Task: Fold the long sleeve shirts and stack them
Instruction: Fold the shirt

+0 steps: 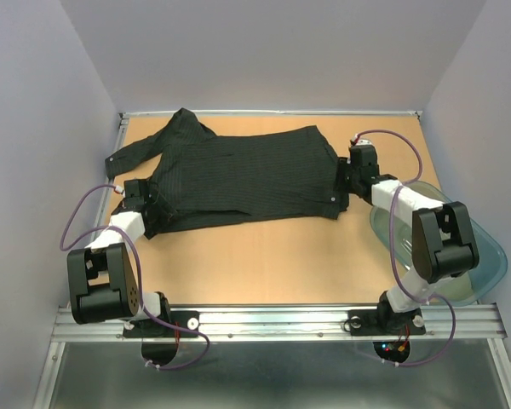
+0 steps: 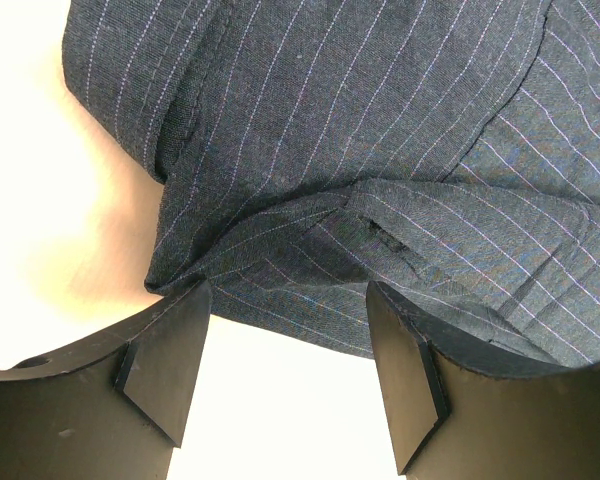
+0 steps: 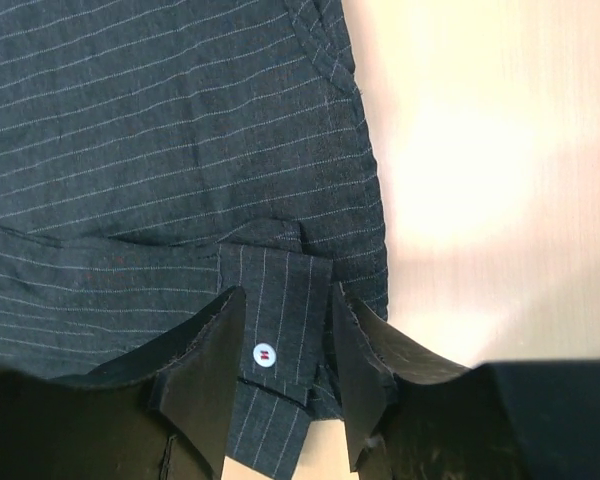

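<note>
**Grippers posted at opposite ends of the spread shirt**

The black pinstriped shirt [image 1: 247, 175] lies flat on the table [image 1: 264, 264], its long axis running from one arm's side to the other's. The left gripper [image 1: 139, 194] is at the shirt's near left corner, jaws wide, a folded edge just ahead of its fingertips, nothing held. The right gripper [image 3: 288, 300] is at the shirt's right edge, jaws partly apart. A strip with a white button [image 3: 264, 354] lies between them, cuff or placket I cannot tell, and no pinch is visible. One sleeve [image 1: 136, 155] trails off the shirt's far left; the other is hidden.
</note>
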Controlling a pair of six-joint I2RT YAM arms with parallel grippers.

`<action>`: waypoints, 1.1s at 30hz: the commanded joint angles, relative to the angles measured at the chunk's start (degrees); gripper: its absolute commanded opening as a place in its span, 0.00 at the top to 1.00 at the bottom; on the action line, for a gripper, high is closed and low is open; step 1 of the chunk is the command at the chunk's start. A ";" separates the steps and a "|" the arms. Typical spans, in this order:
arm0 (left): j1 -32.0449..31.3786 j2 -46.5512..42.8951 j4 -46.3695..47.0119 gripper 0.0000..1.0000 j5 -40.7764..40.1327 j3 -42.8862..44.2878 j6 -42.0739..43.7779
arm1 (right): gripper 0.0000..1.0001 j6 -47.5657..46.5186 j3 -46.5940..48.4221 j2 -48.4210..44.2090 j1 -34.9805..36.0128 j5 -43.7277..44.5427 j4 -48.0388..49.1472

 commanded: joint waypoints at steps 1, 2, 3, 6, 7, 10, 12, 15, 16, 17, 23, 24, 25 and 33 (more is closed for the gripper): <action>0.16 -0.72 -0.11 0.25 -0.21 -0.14 0.95 | 0.53 1.87 3.47 1.51 -0.43 1.04 0.69; 0.16 -0.63 -0.10 0.25 -0.21 -0.14 1.13 | 0.53 2.13 3.56 2.04 -0.43 1.12 0.60; 0.16 -0.63 -0.10 0.25 -0.21 -0.14 1.04 | 0.53 2.92 3.65 3.00 -0.43 1.12 0.60; 0.16 -0.63 -0.10 0.25 -0.21 -0.14 1.04 | 0.53 4.68 4.17 4.85 -0.52 1.65 0.16; 0.25 -0.63 -0.10 0.25 -0.30 -0.23 1.13 | 0.53 5.03 4.35 5.20 -0.43 1.57 0.07; 0.25 -0.63 -0.19 0.25 -0.30 -0.23 1.04 | 0.53 5.48 4.96 6.09 -0.43 0.52 0.07; 0.25 -0.63 -0.19 0.25 -0.30 -0.23 1.13 | 0.53 5.21 5.40 6.09 -0.43 -0.10 0.07; 0.16 -0.37 -0.11 0.25 -0.30 -0.23 1.04 | 0.53 3.99 5.67 5.39 -0.43 -2.65 0.16; 0.16 -0.37 -0.19 0.25 -0.30 -0.05 1.04 | 0.53 3.81 5.67 4.69 -0.52 -4.05 0.07; 0.16 -0.28 -0.02 0.25 -0.30 -0.14 1.04 | 0.53 3.63 5.76 4.42 -0.52 -4.76 0.07; 0.08 -0.28 -0.02 0.25 -0.21 -0.14 1.04 | 0.55 3.28 5.58 3.10 -0.52 -9.25 0.07; 0.08 -0.37 -0.10 0.25 -0.12 -0.14 1.13 | 0.55 3.19 5.58 2.92 -0.43 -9.25 0.07; 0.16 -0.37 -0.02 0.25 -0.12 -0.14 1.04 | 0.56 3.19 5.49 2.92 -0.43 -9.42 0.07; 0.08 -0.54 -0.10 0.25 -0.12 -0.23 1.04 | 0.87 1.35 5.23 3.36 -0.52 -5.83 0.07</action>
